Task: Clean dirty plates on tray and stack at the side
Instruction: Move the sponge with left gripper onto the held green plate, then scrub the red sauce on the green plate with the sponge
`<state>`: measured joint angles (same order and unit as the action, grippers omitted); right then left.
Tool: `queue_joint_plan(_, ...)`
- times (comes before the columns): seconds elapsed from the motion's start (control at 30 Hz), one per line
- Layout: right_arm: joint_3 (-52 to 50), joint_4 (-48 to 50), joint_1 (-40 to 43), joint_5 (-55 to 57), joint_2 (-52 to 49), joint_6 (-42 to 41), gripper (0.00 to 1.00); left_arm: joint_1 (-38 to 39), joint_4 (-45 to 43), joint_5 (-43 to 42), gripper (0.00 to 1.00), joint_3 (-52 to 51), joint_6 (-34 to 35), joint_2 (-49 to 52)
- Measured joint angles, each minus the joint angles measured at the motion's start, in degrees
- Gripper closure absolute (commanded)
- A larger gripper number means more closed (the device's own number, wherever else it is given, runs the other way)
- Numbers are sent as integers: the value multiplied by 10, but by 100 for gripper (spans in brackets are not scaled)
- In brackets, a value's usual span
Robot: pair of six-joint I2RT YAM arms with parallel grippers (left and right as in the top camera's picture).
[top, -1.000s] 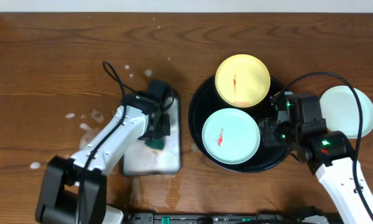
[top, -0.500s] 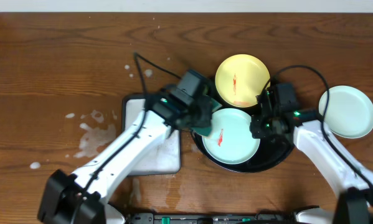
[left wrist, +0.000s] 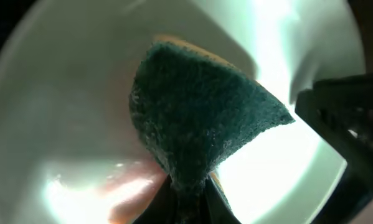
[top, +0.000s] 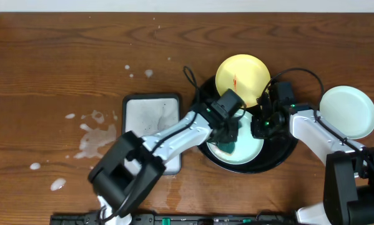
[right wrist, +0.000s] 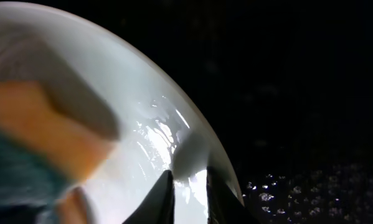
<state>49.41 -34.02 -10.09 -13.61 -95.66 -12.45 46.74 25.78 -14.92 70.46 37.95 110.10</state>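
Note:
A round black tray point(top: 280, 159) holds a yellow plate point(top: 243, 78) with a red smear and a mint-blue plate point(top: 249, 150). My left gripper point(top: 227, 140) is shut on a green and orange sponge point(left wrist: 198, 118) and presses it on the middle of the mint plate point(left wrist: 61, 124); a pinkish smear point(left wrist: 133, 186) shows by the sponge. My right gripper point(top: 260, 127) is part open at the right rim of the same plate point(right wrist: 192, 158). The sponge also shows in the right wrist view point(right wrist: 30, 143). A second mint plate point(top: 348, 112) lies on the table to the right of the tray.
A white rectangular tray point(top: 150, 125) lies left of the black tray, under my left arm. Water drops and small puddles point(top: 96, 140) lie on the wooden table at the left. Cables arc above both arms.
My left gripper has carried the sponge from the white tray to the mint plate's centre. My right gripper has moved down and partly closed at that plate's rim.

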Motion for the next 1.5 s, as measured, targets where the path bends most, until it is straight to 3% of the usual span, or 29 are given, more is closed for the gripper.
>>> queue_joint_plan(0.27, -1, -59, 22, -20, 44, 17, 68, 6, 50, 52, 93, 22, 10, 14)
queue_joint_plan(0.43, -1, -70, 53, -8, 88, 32, 68, 9, 57, 85, 93, 23, 10, 14)
queue_joint_plan(0.63, -24, -12, 51, -10, 53, 40, 85, 7, 47, 75, 93, 23, 9, 14)
queue_joint_plan(0.8, -31, 16, 51, -31, 18, 42, 98, -2, -25, 4, 93, 15, 11, 21)
queue_joint_plan(0.93, -31, 22, 52, -36, 14, 41, 99, -2, -94, -56, 93, 13, 39, 37)
queue_joint_plan(1.1, -28, 22, 55, -40, 8, 39, 99, 16, -107, -75, 93, 13, 60, 43)
queue_joint_plan(1.23, -28, 22, 55, -44, 7, 39, 99, 23, -39, -27, 93, 29, 64, 43)
queue_joint_plan(1.5, -27, 24, 54, -65, 1, 37, 99, 31, 101, 181, 93, 44, 52, 28)
